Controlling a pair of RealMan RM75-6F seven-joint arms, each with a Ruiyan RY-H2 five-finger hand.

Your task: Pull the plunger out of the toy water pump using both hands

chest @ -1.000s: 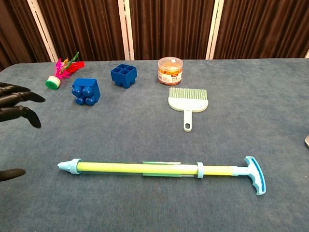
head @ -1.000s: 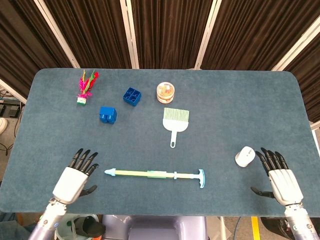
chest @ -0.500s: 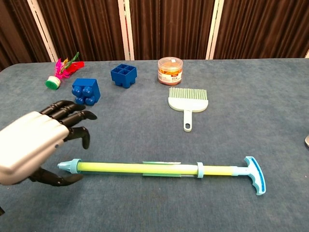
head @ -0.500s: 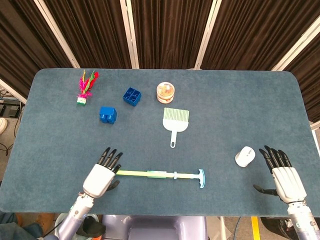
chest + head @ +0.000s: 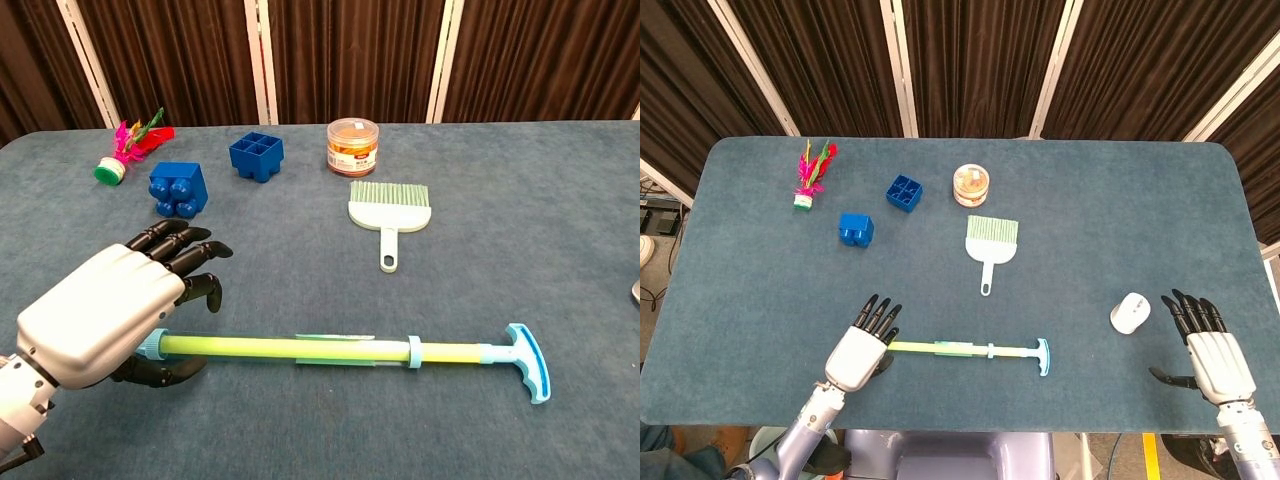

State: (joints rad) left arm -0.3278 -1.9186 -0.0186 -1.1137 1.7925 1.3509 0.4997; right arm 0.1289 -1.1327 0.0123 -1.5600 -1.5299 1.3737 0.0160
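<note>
The toy water pump (image 5: pixel 960 349) (image 5: pixel 300 348) lies flat near the table's front edge, a yellow-green tube with a light blue T-shaped plunger handle (image 5: pixel 1042 356) (image 5: pixel 529 361) at its right end. My left hand (image 5: pixel 862 350) (image 5: pixel 110 310) hovers over the pump's left tip, fingers spread above the tube and thumb below it, hiding the nozzle. Whether it touches the tube is unclear. My right hand (image 5: pixel 1210 360) rests open at the front right, well away from the handle; the chest view does not show it.
A white computer mouse (image 5: pixel 1130 312) lies just left of my right hand. Further back are a small green brush (image 5: pixel 990 243) (image 5: pixel 388 211), an orange-lidded jar (image 5: pixel 971 185) (image 5: pixel 353 146), two blue blocks (image 5: pixel 856 229) (image 5: pixel 904 193) and a pink feather shuttlecock (image 5: pixel 811 173).
My left hand has moved right from the table's front left and now covers the pump's left end. The right hand has barely shifted. The pump has stayed put.
</note>
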